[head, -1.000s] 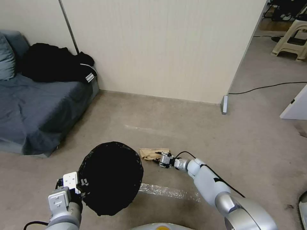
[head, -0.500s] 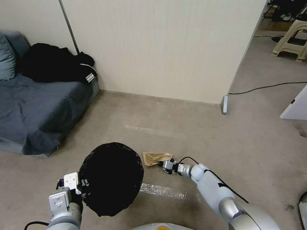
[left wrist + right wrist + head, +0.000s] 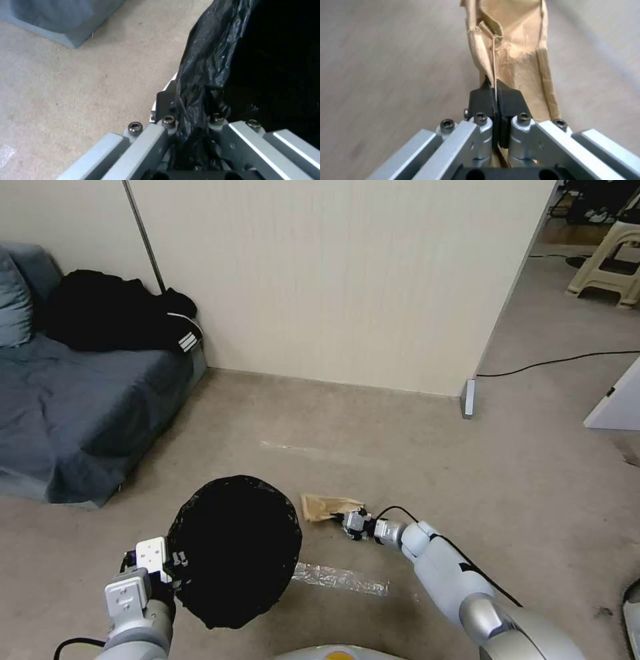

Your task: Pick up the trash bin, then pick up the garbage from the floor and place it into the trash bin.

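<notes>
Your right claw [image 3: 495, 87], pinched shut on the crumpled tan paper bag [image 3: 325, 507], has just lifted it slightly near the black-lined round white bin [image 3: 233, 550], clamped in your left claw [image 3: 190, 117].

bin [image 3: 233, 550] just right of my left gripper [image 3: 175, 568] | paper bag [image 3: 323, 507] at my right gripper's [image 3: 348, 521] tips, ahead-left | bin left of bag | sofa [image 3: 73, 413] far left | wall [image 3: 333, 280] beyond both

I see a home living room: a grey-blue fabric sofa [image 3: 73, 407] bearing black clothing [image 3: 113, 313], beige short-pile carpet floor [image 3: 347, 440], a cream panelled wall [image 3: 333, 280], a beige plastic stool [image 3: 610, 263] beyond.
</notes>
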Controlling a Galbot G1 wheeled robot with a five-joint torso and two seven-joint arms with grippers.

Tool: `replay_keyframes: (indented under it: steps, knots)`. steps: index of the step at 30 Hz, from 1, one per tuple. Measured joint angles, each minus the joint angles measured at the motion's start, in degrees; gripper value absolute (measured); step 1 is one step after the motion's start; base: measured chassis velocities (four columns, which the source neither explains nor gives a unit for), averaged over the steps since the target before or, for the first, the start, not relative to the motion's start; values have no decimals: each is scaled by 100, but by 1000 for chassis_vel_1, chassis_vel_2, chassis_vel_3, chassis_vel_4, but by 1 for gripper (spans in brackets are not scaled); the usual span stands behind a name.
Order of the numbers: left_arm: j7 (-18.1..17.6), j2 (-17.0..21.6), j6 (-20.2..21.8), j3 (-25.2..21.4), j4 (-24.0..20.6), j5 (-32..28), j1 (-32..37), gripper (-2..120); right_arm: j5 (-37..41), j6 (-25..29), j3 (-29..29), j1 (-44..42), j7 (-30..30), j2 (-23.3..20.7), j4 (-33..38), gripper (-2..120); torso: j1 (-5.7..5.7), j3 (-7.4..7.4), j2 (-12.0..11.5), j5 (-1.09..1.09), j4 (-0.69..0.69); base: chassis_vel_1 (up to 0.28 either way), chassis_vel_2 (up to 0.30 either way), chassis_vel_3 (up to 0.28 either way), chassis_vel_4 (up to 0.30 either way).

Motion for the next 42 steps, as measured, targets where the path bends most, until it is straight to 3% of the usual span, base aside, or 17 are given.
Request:
replay_keyframes:
  steps: [1, 3, 5, 6, 7, 11, 13, 15, 20, 24, 32, 42]
  knots:
    - [5, 10, 2, -5, 3, -4, -8, 1, 95, 1, 9, -53, 21, -11, 148, 0, 0, 0, 0, 1, 1, 0, 0, 0, 0]
    - [15, 66, 17, -33, 21, -35, -41, 1, 704, -131, -93, -415, 61, -160, 1096, 0, 0, 0, 0, 0, 1, 0, 0, 0, 0]
    - [17, 75, 19, -35, 26, -42, -45, 1, 865, -199, -150, -515, 73, -212, 1354, 0, 0, 0, 0, 0, 1, 0, 0, 0, 0]
    - [28, 98, 21, -36, 50, -61, -59, 1, 1311, -431, -289, -832, 131, -362, 2190, 0, 0, 0, 0, 3, -1, 0, 0, 0, 0]
    - [28, 98, 21, -36, 50, -61, -59, 1, 1311, -431, -289, -832, 131, -362, 2190, 0, 0, 0, 0, 3, -1, 0, 0, 0, 0]
    - [48, 133, 22, -18, 128, -68, -89, 1, 2353, -1028, -374, -1509, 340, -684, 4335, 0, 0, 0, 0, 1, 1, 0, 0, 0, 0]
    - [52, 136, 22, -15, 137, -69, -94, 1, 2499, -1114, -377, -1589, 369, -723, 4603, 0, 0, -1, 0, -1, 1, 0, 0, 0, 0]
    - [60, 152, 22, 2, 183, -66, -126, 1, 3018, -1442, -411, -1938, 467, -926, 5677, 0, 0, 0, 0, 3, 0, 0, 0, 0, 0]
    - [70, 160, 22, 41, 231, -49, -157, 1, 3505, -1701, -580, -2252, 553, -1140, 6655, 0, 0, 0, 0, 2, 0, 0, 0, 0, 0]
    - [80, 162, 22, 106, 294, -4, -208, 1, 4259, -1930, -1196, -2791, 691, -1538, 7781, 0, 0, -1, 0, 2, 2, 0, 0, 0, 0]
    - [89, 146, 20, 132, 309, 32, -218, 1, 4080, -1948, -2091, -3554, 733, -2251, 8156, 0, 0, -1, 0, 2, 1, 0, 0, 0, 0]
    - [91, 114, 17, 178, 297, 74, -222, 1, 3669, -1740, -2340, -3825, 637, -2333, 7824, 0, 0, -1, 0, 2, 1, 0, 0, 0, 0]
